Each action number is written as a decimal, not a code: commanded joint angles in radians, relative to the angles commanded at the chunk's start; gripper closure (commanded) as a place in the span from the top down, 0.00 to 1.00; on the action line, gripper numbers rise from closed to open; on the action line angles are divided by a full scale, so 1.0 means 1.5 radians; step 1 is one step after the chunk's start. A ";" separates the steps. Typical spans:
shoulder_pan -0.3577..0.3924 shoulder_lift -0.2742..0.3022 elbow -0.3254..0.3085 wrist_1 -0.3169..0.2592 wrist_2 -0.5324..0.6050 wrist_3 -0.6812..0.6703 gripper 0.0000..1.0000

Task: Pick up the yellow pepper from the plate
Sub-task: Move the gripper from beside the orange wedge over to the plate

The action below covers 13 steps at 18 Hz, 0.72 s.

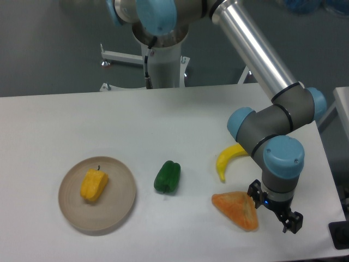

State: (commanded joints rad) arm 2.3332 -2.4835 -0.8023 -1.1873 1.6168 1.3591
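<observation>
The yellow pepper (pixel 94 185) lies on the round beige plate (pixel 122 203) at the front left of the table, its short dark stem pointing to the back. My gripper (pixel 274 209) hangs low over the front right of the table, far to the right of the plate. Its two dark fingers (pixel 254 192) stand apart and hold nothing. It sits right beside the orange wedge's right edge.
A green pepper (pixel 167 177) lies right of the plate. A yellow banana (pixel 227 160) lies by the arm's wrist, and an orange triangular wedge (pixel 237 209) lies just left of the gripper. The table's right edge (pixel 327 164) is close to the arm.
</observation>
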 joint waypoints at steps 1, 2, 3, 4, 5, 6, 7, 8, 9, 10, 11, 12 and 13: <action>0.000 0.000 0.000 0.000 0.000 0.000 1.00; 0.000 0.000 -0.002 0.000 -0.001 -0.001 1.00; -0.001 0.000 -0.002 0.000 -0.001 -0.003 1.00; -0.001 0.001 -0.003 -0.001 -0.001 -0.007 1.00; -0.002 0.003 -0.004 -0.001 -0.002 -0.009 1.00; -0.006 0.007 -0.008 -0.001 -0.002 -0.012 1.00; -0.010 0.011 -0.012 -0.002 -0.001 -0.015 1.00; -0.015 0.019 -0.017 -0.006 0.000 -0.030 1.00; -0.024 0.030 -0.030 -0.007 0.000 -0.049 1.00; -0.031 0.043 -0.046 -0.007 0.000 -0.071 1.00; -0.035 0.055 -0.062 -0.008 0.001 -0.094 1.00; -0.047 0.070 -0.084 -0.009 0.001 -0.119 1.00; -0.052 0.091 -0.107 -0.009 0.000 -0.146 1.00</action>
State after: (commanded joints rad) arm 2.2550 -2.3473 -0.9630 -1.2011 1.6168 1.1402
